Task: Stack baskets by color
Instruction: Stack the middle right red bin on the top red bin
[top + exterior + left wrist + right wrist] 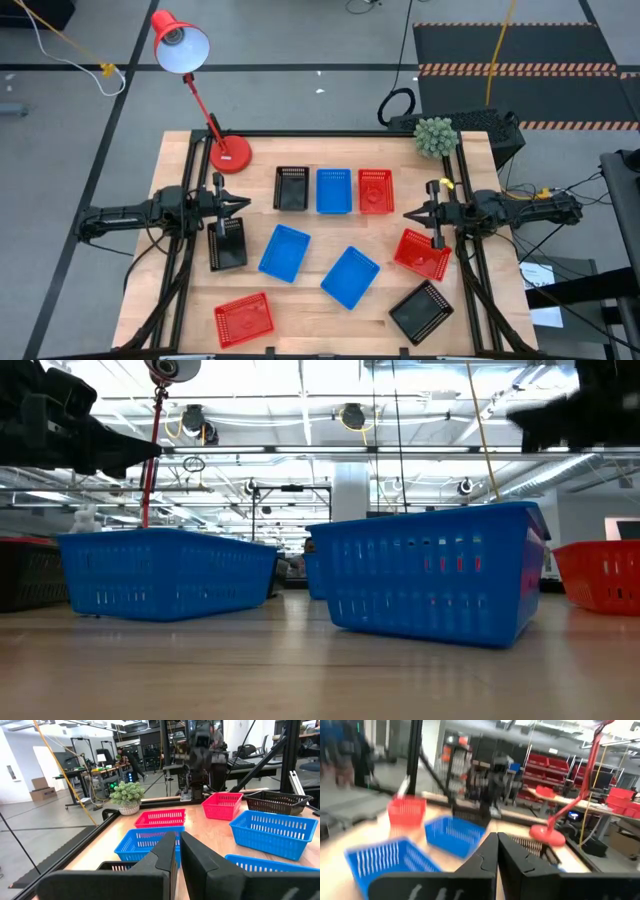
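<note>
Nine baskets: counted on the bench (320, 300) in the high view, three of each colour.
Writing: no brand, label or lettering can be read on any item.
Landmark: red desk lamp (205, 105), its round base at the bench's far left corner.
Black baskets, count three: first black basket (291, 188) just beside the lamp base, toward the bench middle; second black basket (227, 244) nearer the front edge than the lamp base, under the left arm; third black basket (421, 311) at the corner diagonally opposite the lamp.
Blue baskets, count three: first blue basket (334, 190) next in the far row after the first black basket; second blue basket (284, 252) and third blue basket (350, 276) tilted, mid-bench, apart from each other.
Red baskets, count three: first red basket (376, 190) ends the far row, farthest from the lamp; second red basket (421, 253) under the right arm; third red basket (243, 320) at the front edge on the lamp's side.
Stacking: none; every basket lies singly.
Left hand (240, 205): clenched, grasping nothing, above the bench beside the lamp base.
Right hand (411, 214): clenched, grasping nothing, at the side of the bench opposite the lamp.
Plant (434, 136): one, at the far corner opposite the lamp.
</note>
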Available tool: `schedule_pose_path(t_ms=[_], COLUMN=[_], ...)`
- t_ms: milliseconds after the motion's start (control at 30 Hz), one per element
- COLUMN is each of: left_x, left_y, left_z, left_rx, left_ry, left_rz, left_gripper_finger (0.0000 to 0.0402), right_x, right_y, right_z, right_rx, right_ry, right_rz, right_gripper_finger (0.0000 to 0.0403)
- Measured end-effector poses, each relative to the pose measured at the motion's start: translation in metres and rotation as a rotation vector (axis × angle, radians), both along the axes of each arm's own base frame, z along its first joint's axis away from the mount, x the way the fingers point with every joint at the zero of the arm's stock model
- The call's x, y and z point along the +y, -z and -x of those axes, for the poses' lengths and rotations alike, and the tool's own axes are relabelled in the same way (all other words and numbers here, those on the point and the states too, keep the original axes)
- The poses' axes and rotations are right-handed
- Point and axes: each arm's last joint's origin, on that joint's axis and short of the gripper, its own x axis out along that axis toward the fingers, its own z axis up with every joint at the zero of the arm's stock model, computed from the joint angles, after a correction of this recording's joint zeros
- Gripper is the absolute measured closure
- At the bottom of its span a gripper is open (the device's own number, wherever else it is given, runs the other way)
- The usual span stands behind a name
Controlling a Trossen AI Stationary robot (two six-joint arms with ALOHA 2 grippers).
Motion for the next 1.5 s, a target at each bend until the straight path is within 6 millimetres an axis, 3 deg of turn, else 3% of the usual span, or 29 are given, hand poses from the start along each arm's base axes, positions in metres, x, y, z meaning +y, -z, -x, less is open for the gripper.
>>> schedule_pose_path(t_ms=[167, 467, 700, 867, 1000, 1367, 1500], left_x=[0.0, 0.0, 0.0, 0.0, 0.0, 0.0, -0.001], left_y=[0.0, 0.001, 0.001, 0.001, 0.001, 0.001, -0.01], left_z=[0.0, 0.0, 0.0, 0.0, 0.0, 0.0, 0.002], left_rx=[-0.001, -0.002, -0.005, -0.005, -0.005, -0.011, -0.041], left_ry=[0.0, 0.003, 0.004, 0.004, 0.004, 0.007, 0.016], left_rz=[0.009, 0.078, 0.112, 0.117, 0.117, 0.155, 0.156], left_gripper_finger=[0.0371, 0.0371, 0.0371, 0.0371, 0.0371, 0.0381, 0.0397], right_x=[0.001, 0.003, 0.003, 0.002, 0.002, 0.003, 0.003], right_y=[-0.029, -0.1, -0.161, -0.189, -0.198, -0.196, -0.196], right_z=[-0.006, -0.021, -0.022, -0.02, -0.02, -0.022, -0.023], right_rx=[0.067, 0.133, 0.121, 0.136, 0.145, 0.162, 0.168], right_ry=[-0.004, -0.001, -0.003, -0.001, 0.0, 0.003, 0.003], right_rz=[-0.097, -0.176, -0.196, -0.237, -0.25, -0.24, -0.236], right_gripper_finger=[0.0403, 0.0403, 0.0403, 0.0403, 0.0403, 0.0403, 0.0403])
